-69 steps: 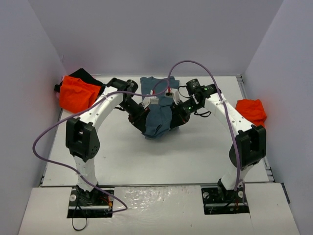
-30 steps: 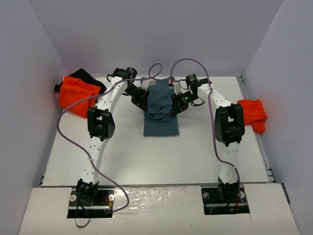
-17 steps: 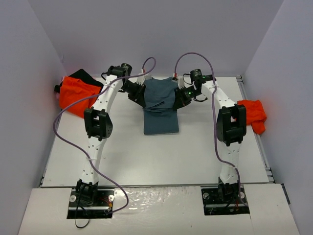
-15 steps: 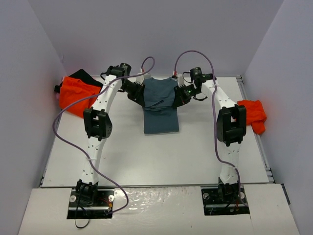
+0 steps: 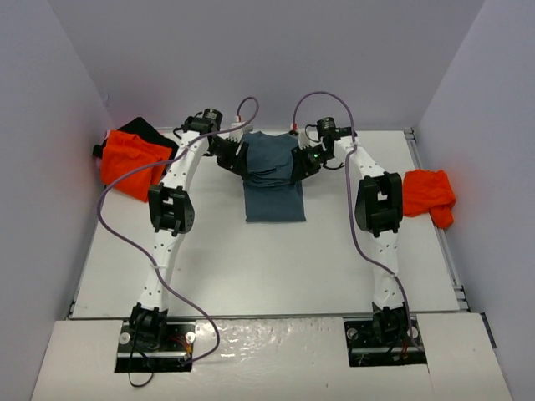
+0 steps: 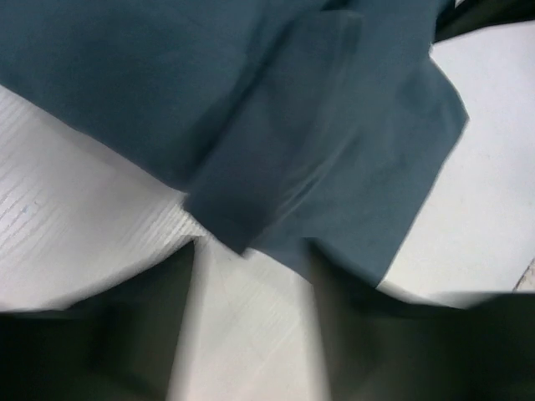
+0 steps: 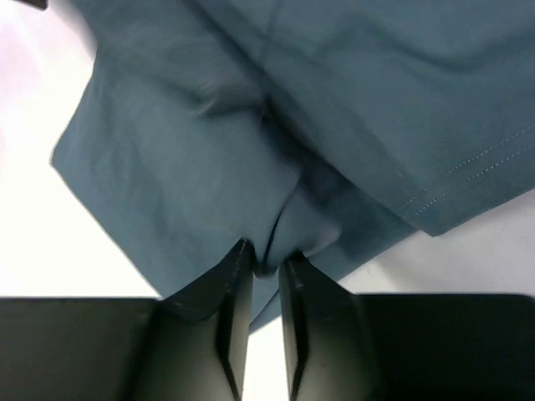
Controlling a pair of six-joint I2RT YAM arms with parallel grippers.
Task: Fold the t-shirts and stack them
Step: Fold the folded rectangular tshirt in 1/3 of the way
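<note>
Far edge of the counter [image 5: 251, 267], middle: slate-blue t-shirt [image 5: 274, 188] lying flat as a narrow panel, its long axis running from far edge to near edge.

Both tools sit about midway along its length, one on each long side.
- Left tool [image 6: 251, 267]: jaws parted with bare counter between them and the cloth just beyond the tips. It holds nothing (this view is blurred, but the gap is plain).
- Right tool [image 7: 265, 255]: narrow, pinching a small pucker of the shirt's side edge at its tips.

Neither arm is nearer; the shirt lies inward of each.

Judgement: the next fold goes across the long axis, far end toward near end.

Orange t-shirt [image 5: 125, 163] in the far-left corner, with a black t-shirt [image 5: 146, 128] showing behind it. Second orange t-shirt [image 5: 428, 194] at the right edge.
</note>
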